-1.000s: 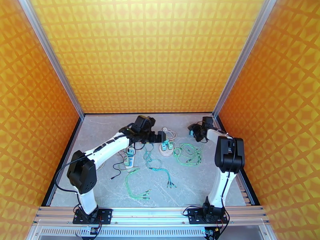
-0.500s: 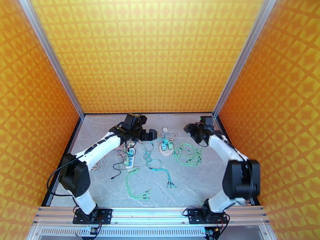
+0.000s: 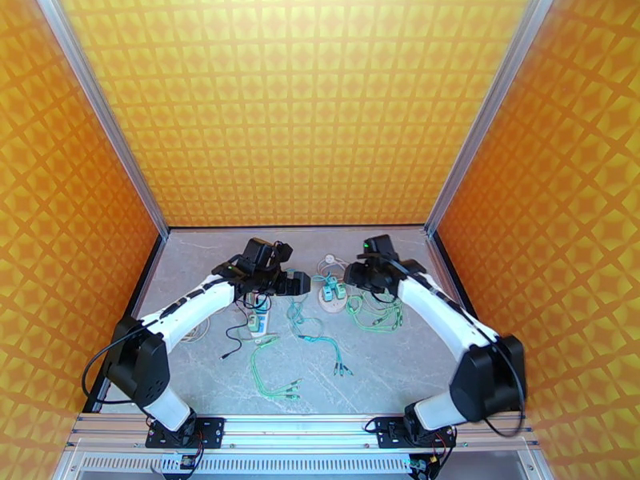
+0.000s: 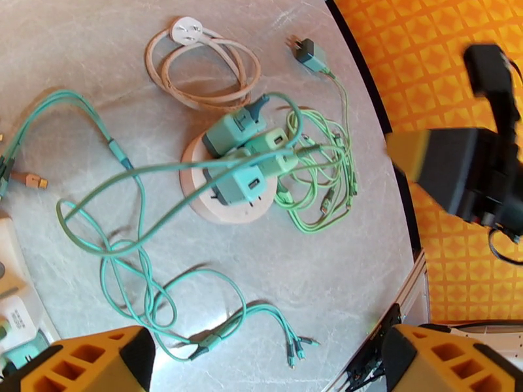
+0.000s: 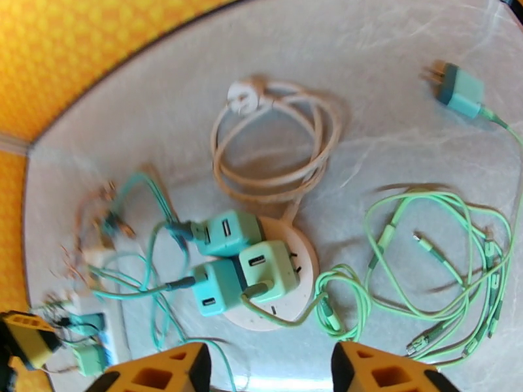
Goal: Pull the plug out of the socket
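A round beige socket [image 3: 327, 302] lies mid-table with three teal and green plugs [image 3: 335, 290] stuck in it. In the right wrist view the plugs [image 5: 243, 262] crowd the socket [image 5: 295, 302], thin cables running from them. My right gripper [image 3: 353, 276] hovers just right of and above the socket. It is open [image 5: 268, 377], with nothing between its fingers [image 5: 157, 374]. My left gripper [image 3: 300, 283] hangs left of the socket, wide open [image 4: 261, 367] and holding nothing. The left wrist view has the socket [image 4: 196, 202] and plugs [image 4: 238, 183] ahead of it.
A coiled beige cord [image 5: 274, 145] lies behind the socket. A loose teal plug [image 5: 461, 89] sits at the back right. Green cable bundles [image 3: 376, 310] [image 3: 276, 370] sprawl right and front. A white power strip [image 3: 258, 318] lies under my left arm. Orange walls enclose the table.
My right arm has swung left from the back right corner to just beside the socket, its jaws narrowing. My left gripper has drawn back a little to the left.
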